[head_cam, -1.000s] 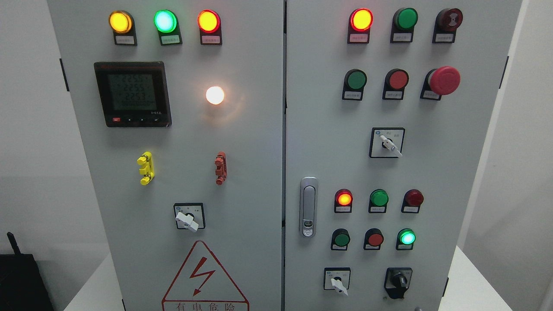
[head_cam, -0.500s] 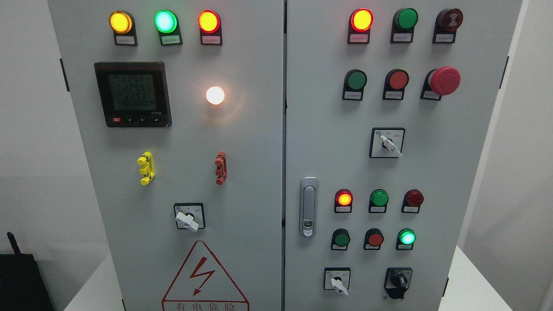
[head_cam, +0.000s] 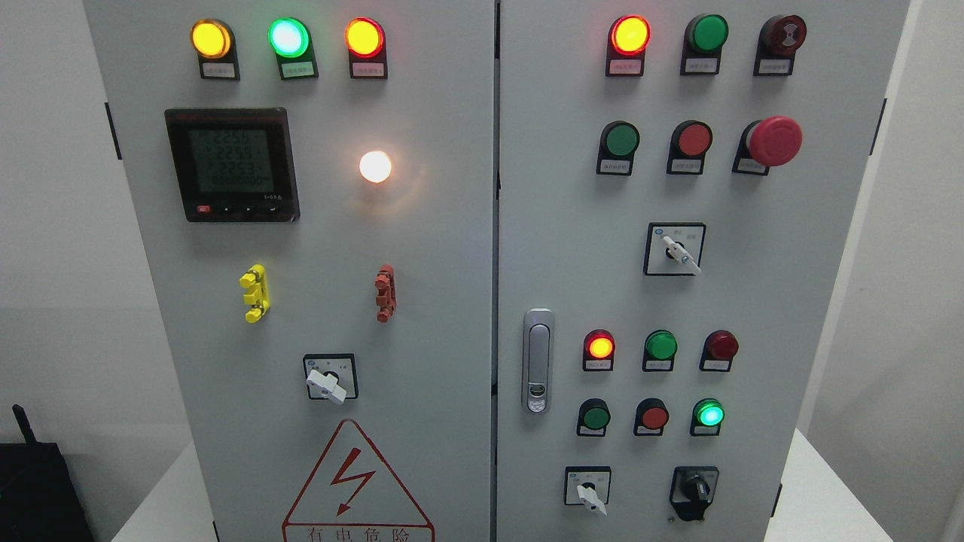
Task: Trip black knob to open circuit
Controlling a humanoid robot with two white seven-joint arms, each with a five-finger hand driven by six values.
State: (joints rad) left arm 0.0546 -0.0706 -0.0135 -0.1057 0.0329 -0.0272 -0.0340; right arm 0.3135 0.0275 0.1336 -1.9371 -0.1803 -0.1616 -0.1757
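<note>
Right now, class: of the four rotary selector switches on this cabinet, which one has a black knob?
The black knob at the right door's bottom right corner; the other three selectors carry white handles.

Warning triangle on the left door is cut by the bottom edge, its characters only half in frame. Label tags under the lamps and buttons, e.g. under the green lamp, are too small to read, and the meter digits are faint and blurry. Black box at lower left is clipped by the frame corner; cabinet top and bottom run out of view.
</note>
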